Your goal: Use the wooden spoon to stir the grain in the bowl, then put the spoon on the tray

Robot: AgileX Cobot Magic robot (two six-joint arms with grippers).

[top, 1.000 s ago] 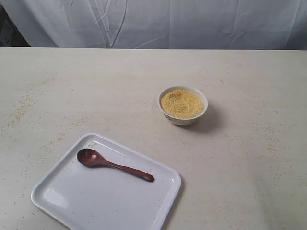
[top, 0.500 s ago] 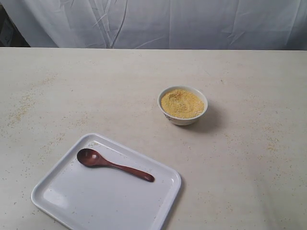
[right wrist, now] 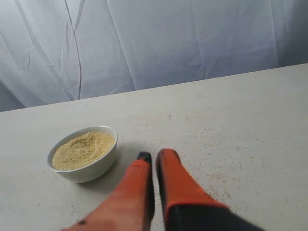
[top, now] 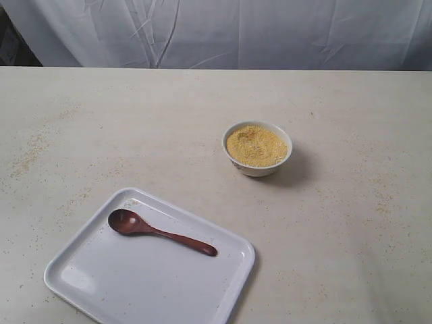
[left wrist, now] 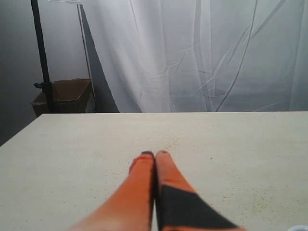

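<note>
The dark wooden spoon (top: 160, 232) lies flat on the white tray (top: 135, 287) at the front left, its oval bowl toward the tray's far left. The small white bowl (top: 257, 150) stands to the right of the table's middle, filled with yellow grain (top: 256, 145). Neither arm shows in the exterior view. In the left wrist view my left gripper (left wrist: 155, 154) is shut and empty above bare table. My right gripper (right wrist: 155, 155) is also shut on nothing, hovering over the table beside the bowl (right wrist: 83, 154) of grain (right wrist: 83, 148), apart from it.
Loose grains are scattered over the beige table (top: 101, 121). A white curtain (top: 236, 30) hangs behind its far edge. Off the table's far corner stand a cardboard box (left wrist: 67, 94) and a black pole (left wrist: 41, 53).
</note>
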